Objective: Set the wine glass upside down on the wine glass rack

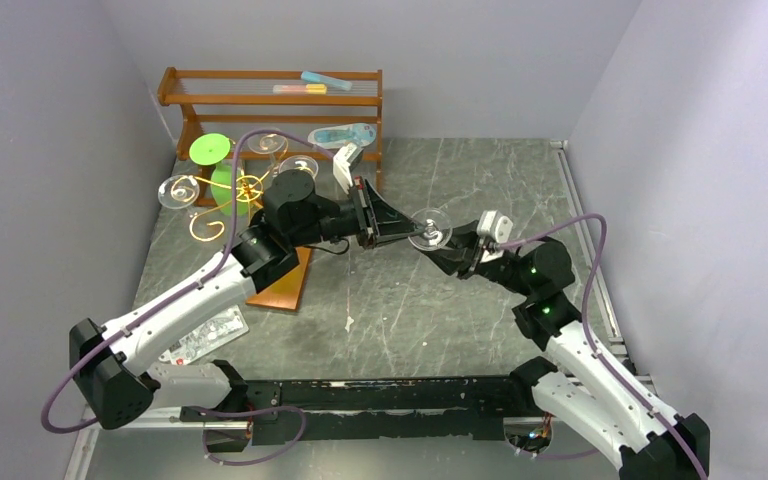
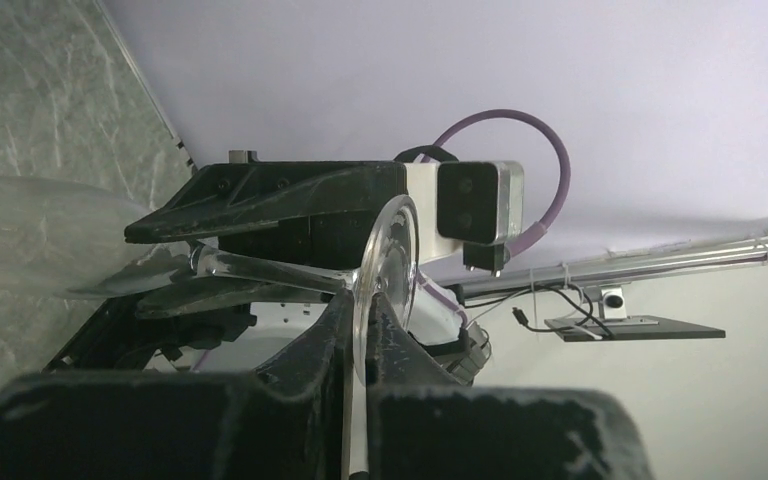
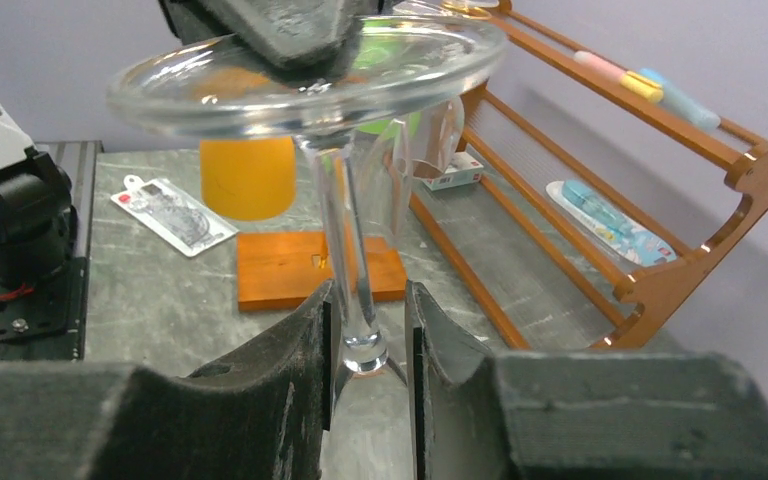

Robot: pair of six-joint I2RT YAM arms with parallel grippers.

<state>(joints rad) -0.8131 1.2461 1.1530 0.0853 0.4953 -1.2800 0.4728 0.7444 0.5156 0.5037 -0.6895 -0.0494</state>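
A clear wine glass [image 1: 430, 231] hangs in mid-air between both arms, over the middle of the table. My left gripper [image 1: 400, 232] is shut on the rim of its round foot [image 2: 385, 265], with the disc pinched edge-on between the fingers. My right gripper [image 1: 442, 246] stands around the thin stem [image 3: 352, 240] with narrow gaps, so it is open; the bowl lies under its fingers. The gold wire rack [image 1: 245, 188] stands at the back left on its copper-brown base [image 1: 285, 285], apart from the glass. Other glasses [image 1: 178, 190] hang on its arms.
A brown wooden shelf unit [image 1: 270, 100] with small packets stands at the back, also in the right wrist view [image 3: 660, 270]. A green cup [image 1: 210, 150] is by the rack. A printed card [image 1: 205, 335] lies at front left. Grey walls close in on both sides.
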